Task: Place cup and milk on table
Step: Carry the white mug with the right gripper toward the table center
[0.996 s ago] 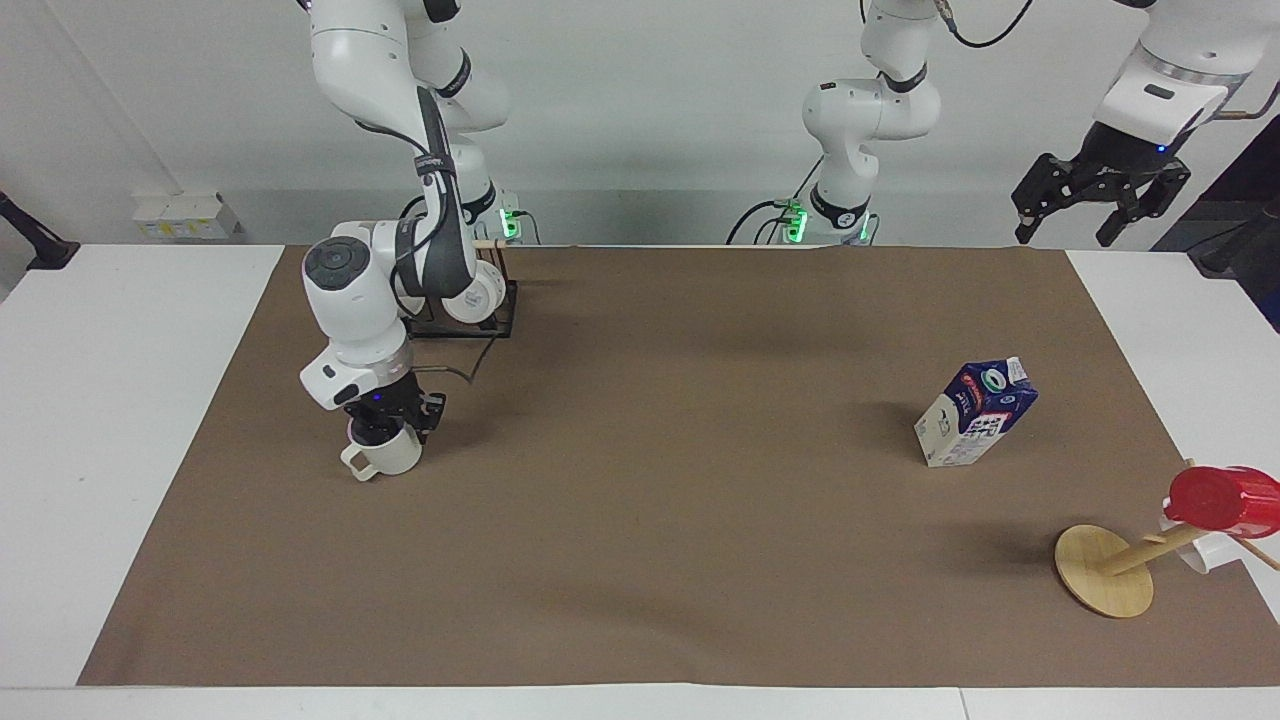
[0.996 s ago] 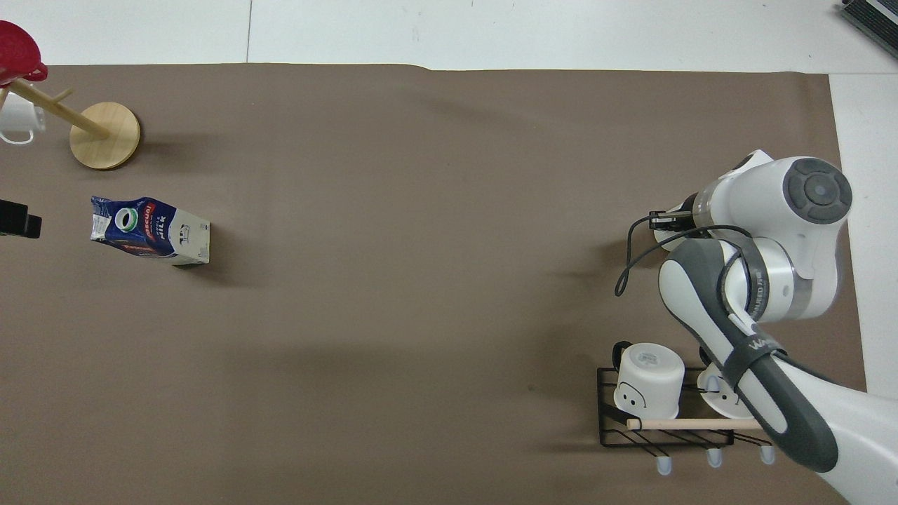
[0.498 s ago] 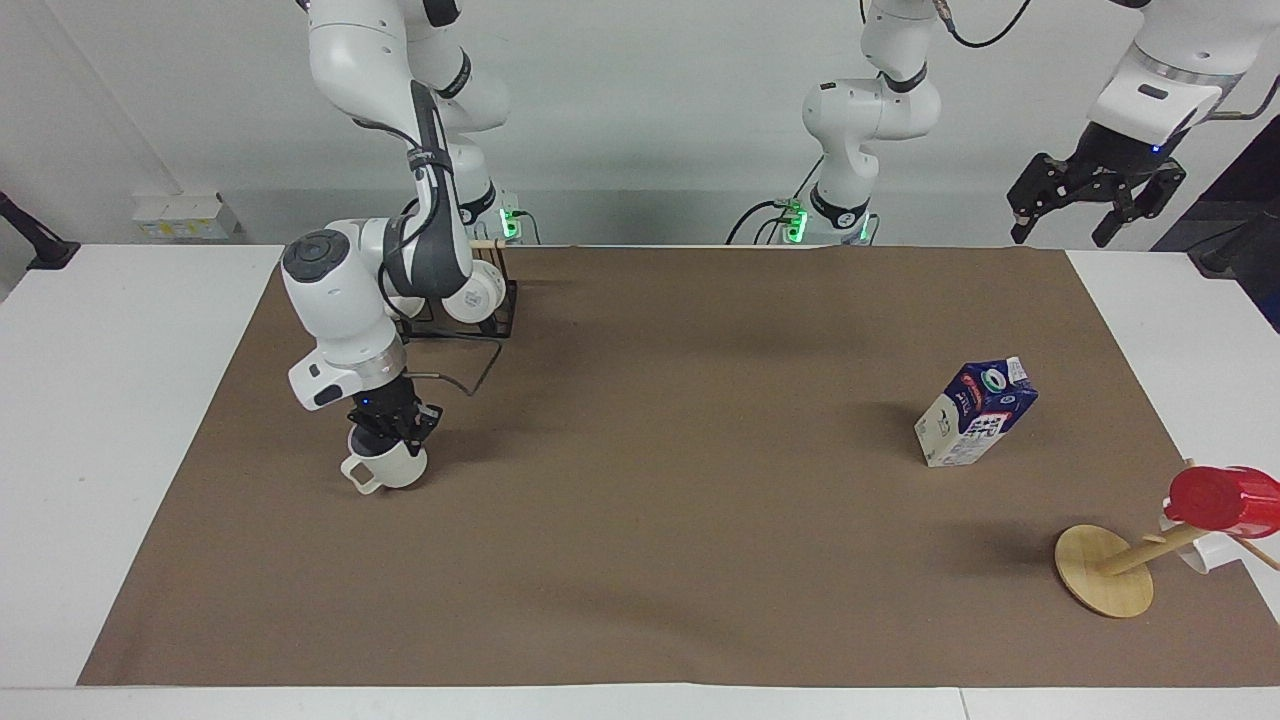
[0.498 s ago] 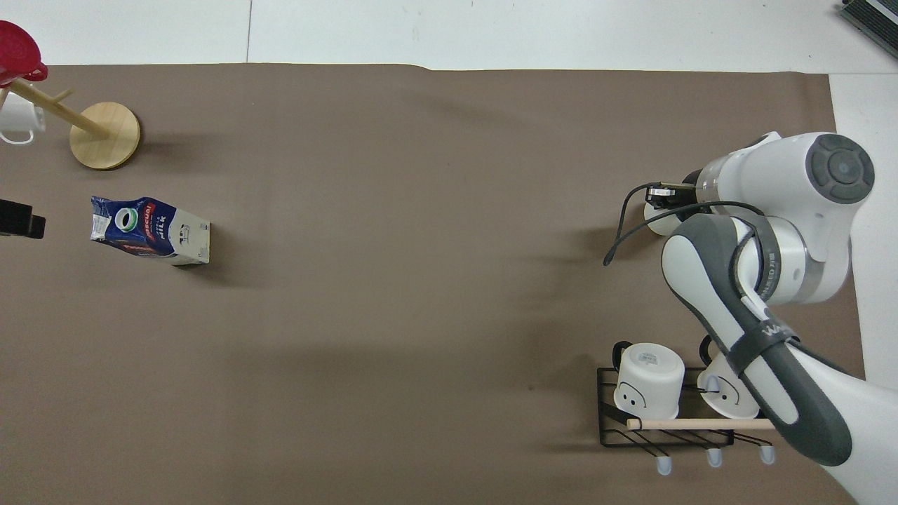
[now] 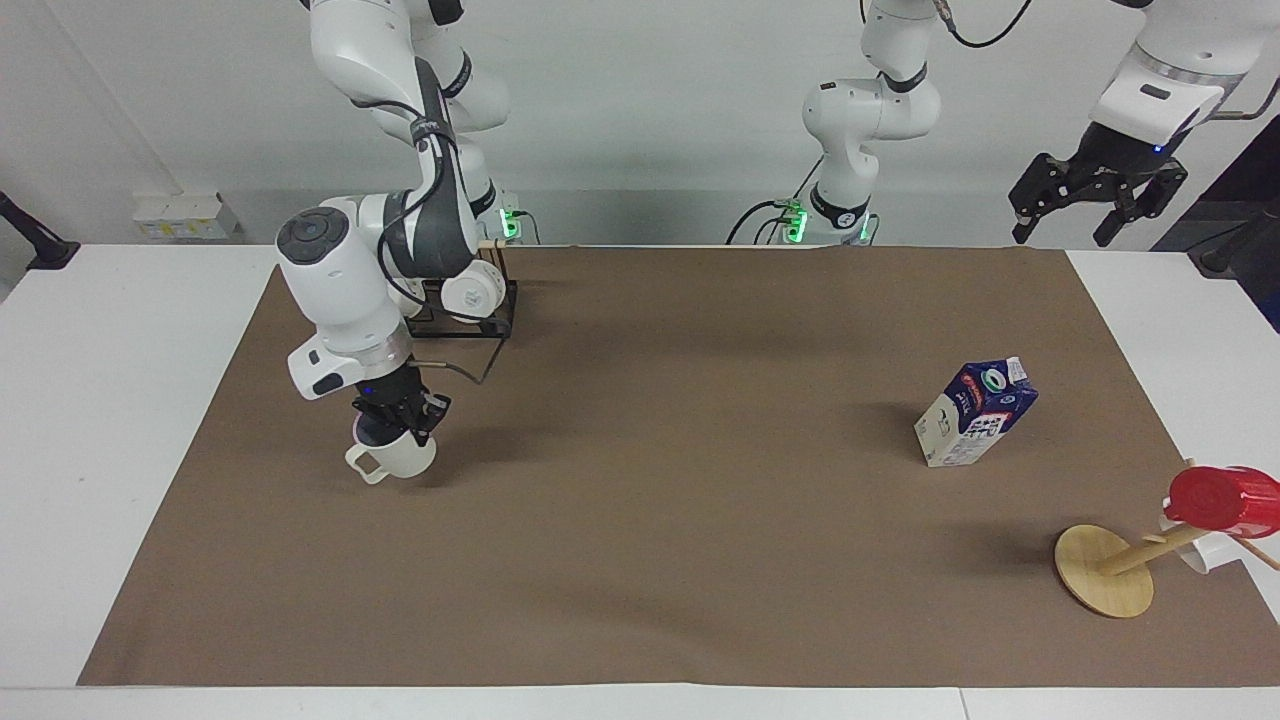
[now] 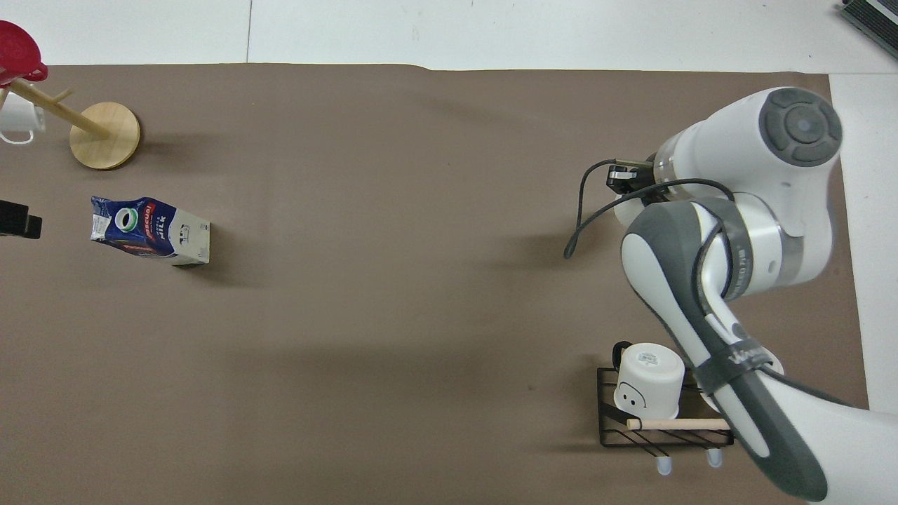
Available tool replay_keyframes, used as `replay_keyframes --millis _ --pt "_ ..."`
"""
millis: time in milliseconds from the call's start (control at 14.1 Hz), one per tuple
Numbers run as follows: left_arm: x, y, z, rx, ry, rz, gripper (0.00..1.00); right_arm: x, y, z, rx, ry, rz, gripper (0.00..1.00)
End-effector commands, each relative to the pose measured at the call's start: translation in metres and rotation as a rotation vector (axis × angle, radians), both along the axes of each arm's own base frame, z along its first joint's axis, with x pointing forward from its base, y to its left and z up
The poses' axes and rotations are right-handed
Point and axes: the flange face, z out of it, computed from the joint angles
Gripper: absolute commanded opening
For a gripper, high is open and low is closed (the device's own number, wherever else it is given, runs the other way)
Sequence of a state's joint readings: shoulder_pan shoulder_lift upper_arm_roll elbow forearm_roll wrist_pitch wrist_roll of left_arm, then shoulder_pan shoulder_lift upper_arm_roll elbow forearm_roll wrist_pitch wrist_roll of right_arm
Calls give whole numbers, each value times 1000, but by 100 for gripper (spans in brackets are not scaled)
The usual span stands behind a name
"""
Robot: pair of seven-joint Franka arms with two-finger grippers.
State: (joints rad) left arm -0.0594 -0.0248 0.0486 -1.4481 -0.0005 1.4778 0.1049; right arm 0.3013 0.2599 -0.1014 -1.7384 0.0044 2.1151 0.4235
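Note:
The cream-beige cup hangs upright in my right gripper, which is shut on its rim, low over the brown mat of the table near the right arm's end. I cannot tell whether the cup touches the mat. In the overhead view the right arm hides almost all of the cup. The milk stands tilted on the mat toward the left arm's end; it also shows in the overhead view. My left gripper waits open and empty, raised off the table's left-arm end.
A black wire rack near the right arm's base holds upside-down white mugs. An upright wooden mug tree with a red cup and a white mug stands farther from the robots than the milk.
My right gripper has carried the cup a short way toward the middle of the table. The left gripper and the milk have stayed in place.

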Motion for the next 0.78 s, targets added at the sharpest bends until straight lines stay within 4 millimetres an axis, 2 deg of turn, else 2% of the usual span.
replay_keyframes --millis 0,213,711 --pt "-8 4 1 -17 -2 0 100 -4 45 -11 -46 5 -37 0" --pt "-8 4 1 -17 -2 -3 100 -4 99 -12 -42 -10 -77 0" --pt "-8 4 1 -17 -2 -8 100 -21 199 -50 -58 -16 -146 0"
